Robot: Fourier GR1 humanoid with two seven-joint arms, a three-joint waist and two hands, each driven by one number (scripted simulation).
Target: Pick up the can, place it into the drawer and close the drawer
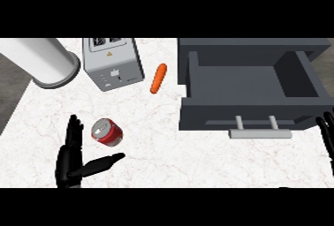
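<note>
A white marbled counter (pixel 169 150) is spreading across most of the view. At the right, a dark grey drawer (pixel 241 79) is standing pulled open, its inside showing nothing in it, and its pale bar handle (pixel 259 133) is facing the near edge. A big white cylinder (pixel 46 59) is standing at the far left corner, with a silver toaster (pixel 112 62) sitting just beside it.

The left hand (pixel 70 161) is hovering low at the left with fingers straight and the thumb spread wide toward the right, gripping nothing. The red can (pixel 107 131) is standing upright on the counter just beside those fingers, above the thumb, well apart from the drawer. An orange carrot (pixel 158 78) is lying between toaster and drawer. The right hand (pixel 326 132) is resting at the right edge, fingers straight up.
</note>
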